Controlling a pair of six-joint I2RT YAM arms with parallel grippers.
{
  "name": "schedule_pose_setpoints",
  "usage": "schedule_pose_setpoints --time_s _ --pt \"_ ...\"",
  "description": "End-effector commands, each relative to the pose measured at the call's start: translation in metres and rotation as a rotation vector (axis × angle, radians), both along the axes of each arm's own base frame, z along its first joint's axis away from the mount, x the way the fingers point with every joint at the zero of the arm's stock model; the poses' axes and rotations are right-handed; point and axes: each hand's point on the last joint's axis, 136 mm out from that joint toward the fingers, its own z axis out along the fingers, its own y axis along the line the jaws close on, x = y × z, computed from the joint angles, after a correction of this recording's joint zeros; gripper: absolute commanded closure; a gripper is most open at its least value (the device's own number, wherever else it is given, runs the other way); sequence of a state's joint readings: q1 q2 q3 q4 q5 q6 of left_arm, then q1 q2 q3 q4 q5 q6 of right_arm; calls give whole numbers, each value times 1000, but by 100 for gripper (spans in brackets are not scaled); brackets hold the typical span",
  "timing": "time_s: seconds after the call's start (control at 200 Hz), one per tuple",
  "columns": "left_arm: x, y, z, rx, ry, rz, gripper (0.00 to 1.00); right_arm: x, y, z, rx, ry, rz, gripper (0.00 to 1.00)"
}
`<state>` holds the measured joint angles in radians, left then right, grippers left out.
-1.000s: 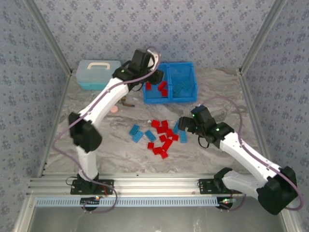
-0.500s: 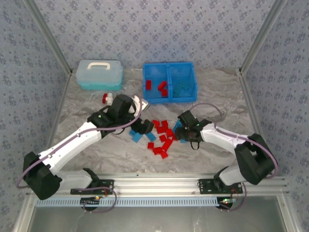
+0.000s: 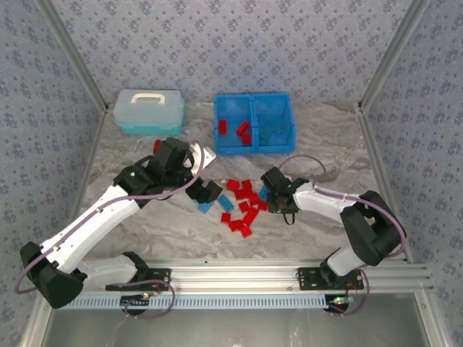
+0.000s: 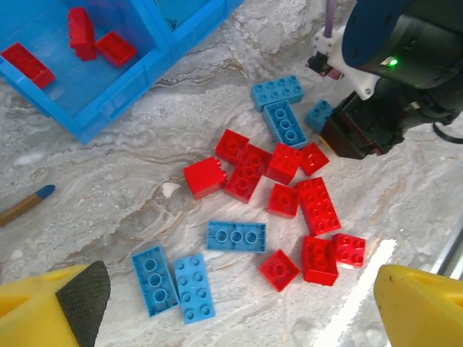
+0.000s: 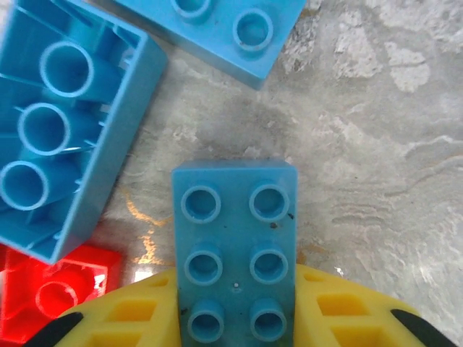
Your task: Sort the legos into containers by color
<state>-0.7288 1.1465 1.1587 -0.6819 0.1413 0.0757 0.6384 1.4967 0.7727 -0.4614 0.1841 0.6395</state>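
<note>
Right hand (image 3: 270, 198) was low on the tabletop (image 3: 333, 137), at the right edge of the loose pile. It was clenched on a blue lego (image 5: 235, 238). In its wrist view the yellow fingers (image 5: 347, 307) pressed flush against both long sides of the six-stud brick, which rested studs-up on the marbled surface. Just beside it lay a bigger blue brick (image 5: 65, 123), hollow underside up, and a red brick (image 5: 58, 289) near the left finger.

Left hand (image 3: 208, 191) hovered over the left side of the pile, released, jaws spread wide. Its yellow fingertips (image 4: 43, 303) sat in the bottom corners of its wrist view with loose legos on the tabletop between them.

Loose legos noted:
- A cluster of red ones (image 4: 289, 188) lay mid-tabletop, most of them touching.
- A blue pair (image 4: 173, 285) lay side by side under the left hand.
- A single blue one (image 4: 236, 236) lay between that pair and the reds.
- Two more blue (image 4: 278, 108) lay next to the right hand.

Blue bin (image 3: 253, 97) stood at the far side, well apart from the pile. Its left compartment (image 3: 231, 142) held three red legos (image 3: 244, 130). Contents of the right compartment (image 3: 278, 116) were blue on blue, and I could not tell what they were. A pale-blue lidded case (image 3: 148, 110) stood to the left of the bin.
</note>
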Motion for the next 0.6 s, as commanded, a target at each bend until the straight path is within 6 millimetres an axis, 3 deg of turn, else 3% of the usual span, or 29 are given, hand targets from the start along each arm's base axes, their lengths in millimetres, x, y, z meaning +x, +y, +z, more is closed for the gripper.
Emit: schedule_pose_setpoints --time_s 0.0,0.165,0.25,0.305,0.315,0.44,0.595 --pt "1 3 -12 33 -39 -20 2 17 3 59 27 -150 -15 68" --pt "-7 7 -9 8 -72 -38 1 49 8 150 69 -381 27 65" --pt "-6 14 -2 1 -127 -15 1 77 11 182 71 -463 50 65" --pt "-4 21 0 12 -159 3 1 100 14 191 71 -483 57 65" --pt "-4 22 0 14 -165 7 1 107 15 202 84 -505 55 65" --pt "-2 36 3 37 -212 54 2 167 21 212 100 -521 56 65" --pt "-7 44 11 -11 -253 82 1 240 16 194 84 -474 16 65"
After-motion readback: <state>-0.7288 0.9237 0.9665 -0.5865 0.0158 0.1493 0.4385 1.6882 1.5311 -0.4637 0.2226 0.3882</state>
